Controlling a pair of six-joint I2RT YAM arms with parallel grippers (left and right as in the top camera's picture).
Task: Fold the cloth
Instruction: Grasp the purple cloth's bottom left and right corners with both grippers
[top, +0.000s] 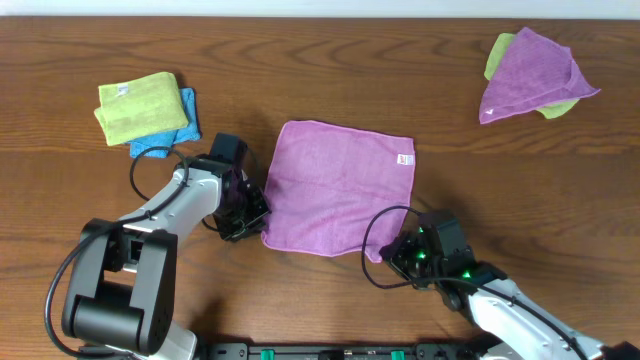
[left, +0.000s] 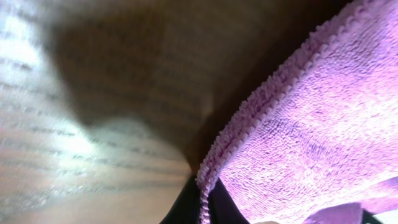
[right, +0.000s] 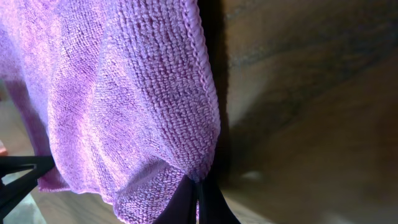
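Purple cloth lies spread near the centre of the wooden table, roughly square and slightly rotated. Both near corners are held.

Right gripper: at the cloth's near right corner. The right wrist view shows the jaws closed together on the tip of that corner. Terry fabric bunches above the pinch and the stitched hem runs up out of it. A dark shadow sits on the wood beside the hem, so this corner is raised off the surface.

Left gripper: at the near left corner, with the arm reaching in from the left side. The left wrist view shows the hem running down into the dark jaws at the bottom of the frame. The jaws are clamped on the fabric. There is shadow under the hem, and the corner is lifted off the wood. The view is blurred; fine detail is not readable.

Middle: the rest of the cloth lies flat on the table with its far edge straight. No fold is made yet. White tag sits by the far right corner, facing up.

Far left: green cloth, folded, lies on top of a blue cloth, well apart from the work piece.

Far right: second purple cloth, loosely folded, lies over a second green cloth whose edges show at its sides.
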